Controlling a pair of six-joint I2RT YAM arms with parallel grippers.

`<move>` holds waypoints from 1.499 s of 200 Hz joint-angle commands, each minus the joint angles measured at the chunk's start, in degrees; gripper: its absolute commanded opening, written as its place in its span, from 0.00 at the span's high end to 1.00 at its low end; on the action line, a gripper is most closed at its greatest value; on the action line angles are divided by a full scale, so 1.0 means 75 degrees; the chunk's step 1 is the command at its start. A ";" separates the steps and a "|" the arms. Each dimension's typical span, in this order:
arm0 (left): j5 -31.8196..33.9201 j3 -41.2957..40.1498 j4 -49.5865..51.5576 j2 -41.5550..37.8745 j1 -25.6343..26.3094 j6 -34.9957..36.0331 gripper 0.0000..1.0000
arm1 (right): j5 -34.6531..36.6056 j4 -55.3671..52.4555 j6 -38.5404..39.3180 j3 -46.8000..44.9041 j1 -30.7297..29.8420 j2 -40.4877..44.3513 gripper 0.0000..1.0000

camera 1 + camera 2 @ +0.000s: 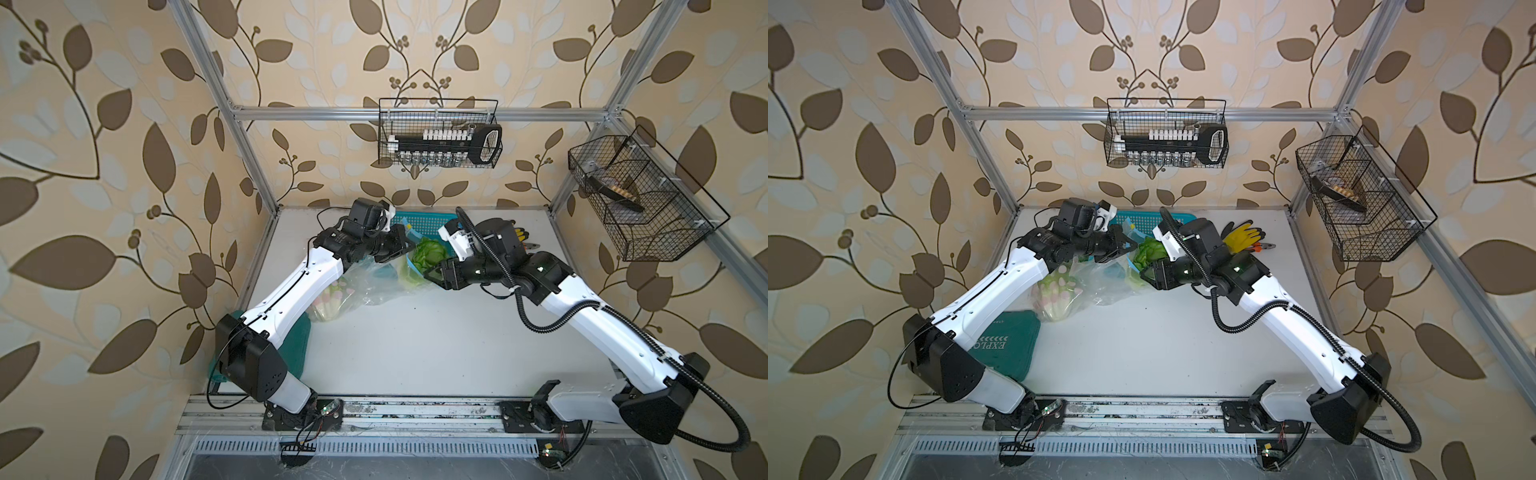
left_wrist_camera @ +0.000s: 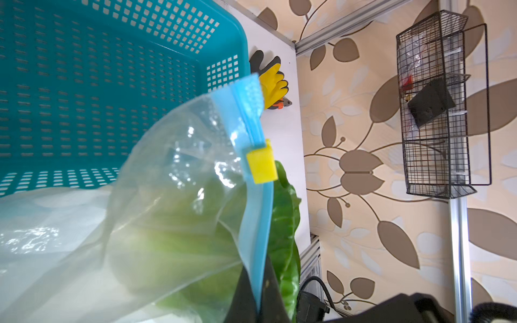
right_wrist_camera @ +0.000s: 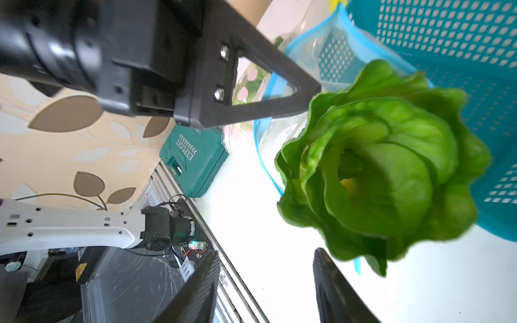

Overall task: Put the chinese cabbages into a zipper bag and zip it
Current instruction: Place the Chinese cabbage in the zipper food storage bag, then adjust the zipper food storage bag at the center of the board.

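Up at 12 o'clock by basket: left gripper pinching bag rim, right gripper spread, cabbage leafy-end-out at bag mouth, only partly in. Risk imo: limp mouth sags, cabbage slides out toward 3 o'clock; sticking-out leaves jam zipper.

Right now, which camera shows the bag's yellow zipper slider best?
The left wrist view: the yellow zipper slider sits close and sharp on the blue zip strip. Both top views show a tiny speck; the right wrist view shows none clearly.
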State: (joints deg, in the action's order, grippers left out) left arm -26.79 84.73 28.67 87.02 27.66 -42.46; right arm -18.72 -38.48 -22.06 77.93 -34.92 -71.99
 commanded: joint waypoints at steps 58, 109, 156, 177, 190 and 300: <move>-0.0284 0.0113 -0.0440 -0.0146 -0.0065 -0.0049 1.00 | 0.1564 0.3325 0.0365 -0.4290 -0.0127 0.2250 0.56; -0.0250 0.0106 -0.0338 -0.0121 -0.0056 0.0015 1.00 | 0.1287 0.4652 0.0766 -0.4401 -0.0127 0.1010 0.56; -0.0231 0.0140 -0.0309 -0.0100 -0.0056 0.0053 1.00 | 0.1144 0.5076 0.0916 -0.4170 -0.0125 0.0442 0.76; -0.0160 0.0186 -0.0230 -0.0120 -0.0067 0.0135 1.00 | 0.1048 0.5198 0.0970 -0.4229 -0.0079 0.0453 0.88; -0.0132 0.0199 -0.0190 -0.0152 -0.0078 0.0162 1.00 | 0.1062 0.5108 0.1043 -0.4193 -0.0038 0.0598 0.94; -0.0014 0.0255 -0.0420 -0.1212 -0.0243 -0.0796 1.00 | 0.0887 0.1144 0.2290 -0.0826 0.0532 0.0990 1.00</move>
State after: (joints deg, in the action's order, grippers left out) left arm -27.03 86.61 29.65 81.60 26.17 -45.06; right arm -12.69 -23.35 -8.25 68.55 -31.92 -63.00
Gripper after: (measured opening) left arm 0.047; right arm 0.047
